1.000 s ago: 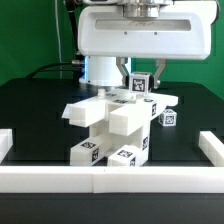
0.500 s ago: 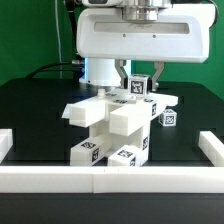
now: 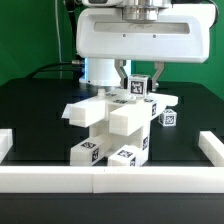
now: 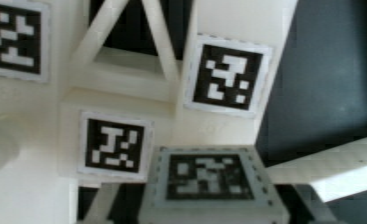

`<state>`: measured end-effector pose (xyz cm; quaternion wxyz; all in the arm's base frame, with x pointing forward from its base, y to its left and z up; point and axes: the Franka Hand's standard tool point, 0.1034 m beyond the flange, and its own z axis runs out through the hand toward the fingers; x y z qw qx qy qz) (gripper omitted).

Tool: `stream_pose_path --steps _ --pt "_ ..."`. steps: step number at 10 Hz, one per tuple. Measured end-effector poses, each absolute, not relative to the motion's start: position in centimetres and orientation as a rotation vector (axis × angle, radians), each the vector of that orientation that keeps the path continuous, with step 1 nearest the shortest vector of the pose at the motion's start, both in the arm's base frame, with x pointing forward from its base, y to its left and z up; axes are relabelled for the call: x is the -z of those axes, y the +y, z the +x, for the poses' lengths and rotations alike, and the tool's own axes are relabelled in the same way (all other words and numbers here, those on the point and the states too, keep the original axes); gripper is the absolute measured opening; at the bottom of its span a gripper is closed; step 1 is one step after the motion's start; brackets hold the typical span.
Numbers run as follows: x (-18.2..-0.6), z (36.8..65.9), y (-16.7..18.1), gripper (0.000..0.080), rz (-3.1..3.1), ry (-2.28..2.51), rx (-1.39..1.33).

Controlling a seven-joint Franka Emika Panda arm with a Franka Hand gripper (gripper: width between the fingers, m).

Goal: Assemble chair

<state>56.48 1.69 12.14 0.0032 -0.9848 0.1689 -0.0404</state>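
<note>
Black table (image 3: 30, 110); white chair parts (image 3: 118, 120) carry black-and-white square tags (image 4: 228, 75).

White chair parts (image 4: 159, 105) bearing many square tags (image 4: 228, 78) stand over dark table (image 4: 340, 80).

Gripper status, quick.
Gripper: closed on the tagged chair part at the top of the assembly, one finger on each side of it.

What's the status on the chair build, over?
Gripper closed on top tagged block. Chair part-built, standing mid-table. Border rail in front, nothing blocking the arm.
</note>
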Motion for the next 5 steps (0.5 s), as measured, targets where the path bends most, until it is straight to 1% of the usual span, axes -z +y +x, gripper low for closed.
stream_pose_path --steps 5 --pt "-12.09 56.46 1.75 0.0272 -3.088 0.529 0.128"
